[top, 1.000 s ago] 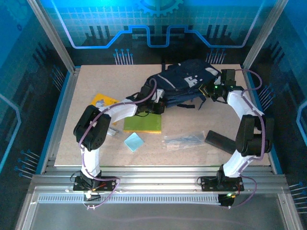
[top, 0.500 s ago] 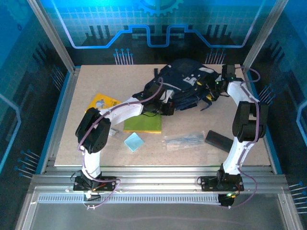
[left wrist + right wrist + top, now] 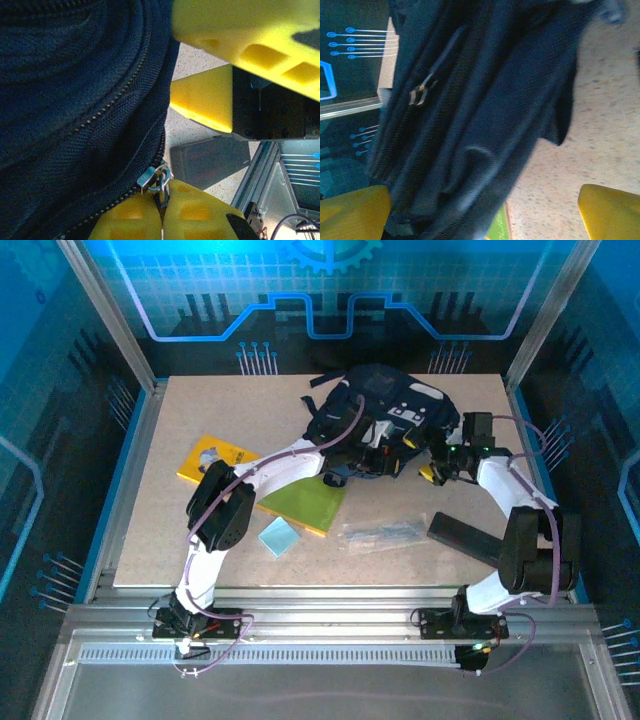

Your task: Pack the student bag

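The student bag [image 3: 385, 410], dark navy with grey patches, lies at the back middle of the table. My left gripper [image 3: 388, 461] is at the bag's near edge. In the left wrist view it [image 3: 162, 196] is shut on the metal zipper pull [image 3: 159, 179] at the end of the bag's zip [image 3: 115, 102]. My right gripper [image 3: 437, 466] stands open just right of the bag. In the right wrist view its yellow fingers [image 3: 350, 210] are spread wide before the bag's dark fabric [image 3: 485, 115], with nothing held between them.
A green book [image 3: 310, 502] lies in front of the bag, partly under the left arm. A yellow book [image 3: 215, 460] lies to the left, a light blue pad [image 3: 278, 536] and a clear pouch [image 3: 385, 532] nearer the front. A flat black case [image 3: 465, 535] lies at the right.
My right gripper has opened, let go of the bag and drawn back toward the front. The left gripper has moved right with the zipper pull. The bag and green book have shifted.
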